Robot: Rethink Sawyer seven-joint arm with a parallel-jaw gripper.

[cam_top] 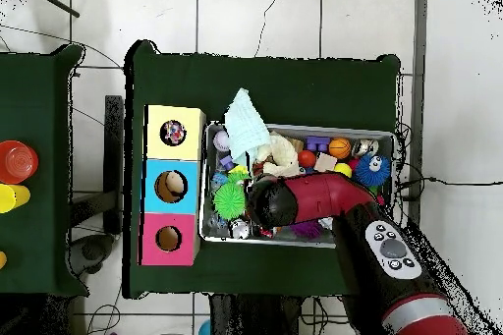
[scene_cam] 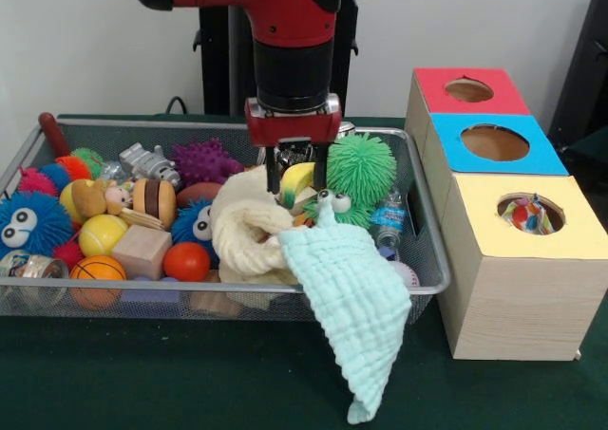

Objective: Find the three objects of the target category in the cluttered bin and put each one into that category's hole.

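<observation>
While the claw (scene_cam: 297, 176) hangs with its fingers parted just above the cream cloth (scene_cam: 245, 233) in the basket (scene_cam: 429, 280), one mint cloth (scene_cam: 353, 308) drapes over the rim and one patterned cloth (scene_cam: 528, 215) sits inside the yellow hole (scene_cam: 530, 213).
</observation>
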